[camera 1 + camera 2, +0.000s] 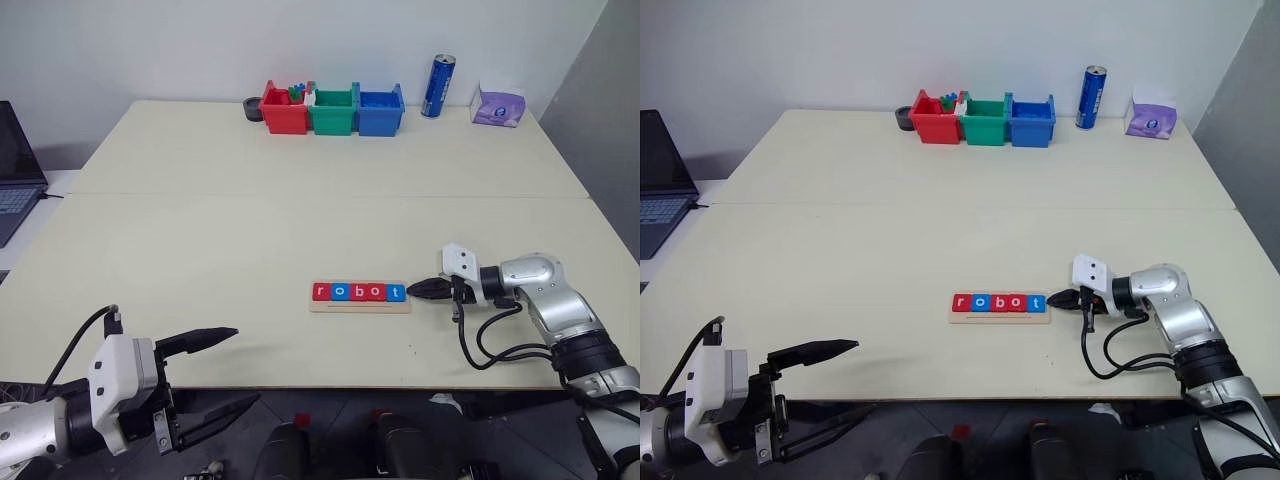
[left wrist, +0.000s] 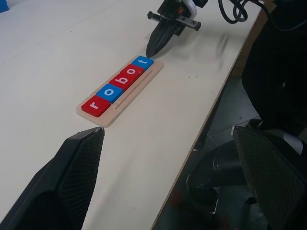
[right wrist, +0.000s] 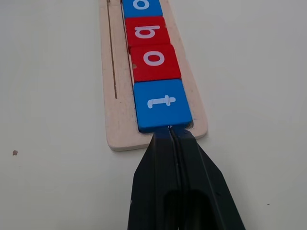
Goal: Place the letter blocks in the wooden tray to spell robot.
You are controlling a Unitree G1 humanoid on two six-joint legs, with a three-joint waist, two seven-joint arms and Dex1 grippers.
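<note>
Blue t block (image 3: 162, 105) touching right claw (image 3: 170, 130) tip (closed).

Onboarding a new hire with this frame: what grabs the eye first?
The five letter blocks spelling robot, red and blue, in the wooden tray near the table's front edge. Next, the right gripper, shut, tips against the blue t block at the tray's right end. The left gripper hangs open at the table's front left edge, and red, green and blue bins line the far side.
</note>
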